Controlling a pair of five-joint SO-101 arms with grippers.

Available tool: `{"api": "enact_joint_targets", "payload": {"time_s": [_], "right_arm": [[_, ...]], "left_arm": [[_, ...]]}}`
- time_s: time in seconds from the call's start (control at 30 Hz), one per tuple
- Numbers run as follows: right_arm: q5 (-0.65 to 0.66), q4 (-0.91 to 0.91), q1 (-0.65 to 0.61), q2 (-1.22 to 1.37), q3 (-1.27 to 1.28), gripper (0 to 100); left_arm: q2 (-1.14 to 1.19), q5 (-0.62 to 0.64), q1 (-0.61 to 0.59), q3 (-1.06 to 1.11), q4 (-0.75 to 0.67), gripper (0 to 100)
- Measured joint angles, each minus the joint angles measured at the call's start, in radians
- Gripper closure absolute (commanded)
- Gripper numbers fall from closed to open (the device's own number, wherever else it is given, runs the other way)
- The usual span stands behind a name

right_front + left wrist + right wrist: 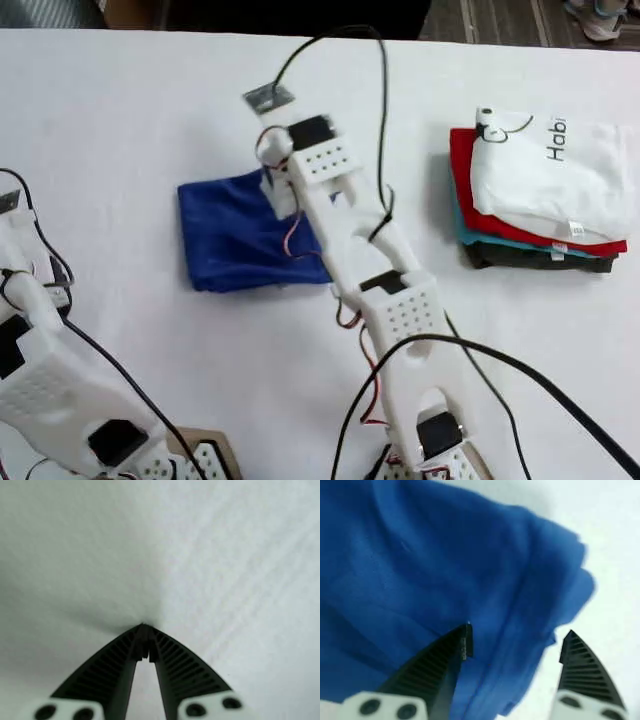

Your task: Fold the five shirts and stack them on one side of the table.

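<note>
Table [120, 120] carries a four-shirt stack [540, 185] at right and a folded blue shirt [235, 240] left of centre. Right gripper [518, 640], jaws wide, straddles the blue shirt's edge; pinching only the top layers could unfold it. Left gripper [145, 645] rests near left, closed and empty.

Dark lettering runs across the white shirt [560, 170] that tops the stack [500, 240] near the right edge of the desk [120, 120]; a fold cuts it off. The small tags [577, 229] are too tiny to read.
</note>
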Motion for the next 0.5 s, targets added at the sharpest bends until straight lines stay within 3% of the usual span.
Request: {"api": "enact_joint_targets", "payload": {"time_s": [0.2,0.5], "right_arm": [[-0.080,-0.008,0.025,0.043,0.000,71.2],[-0.077,0.003,0.038,0.049,0.000,71.2]], "left_arm": [[0.000,0.000,0.000,0.000,0.000,97],[0.000,0.000,0.000,0.000,0.000,97]]}}
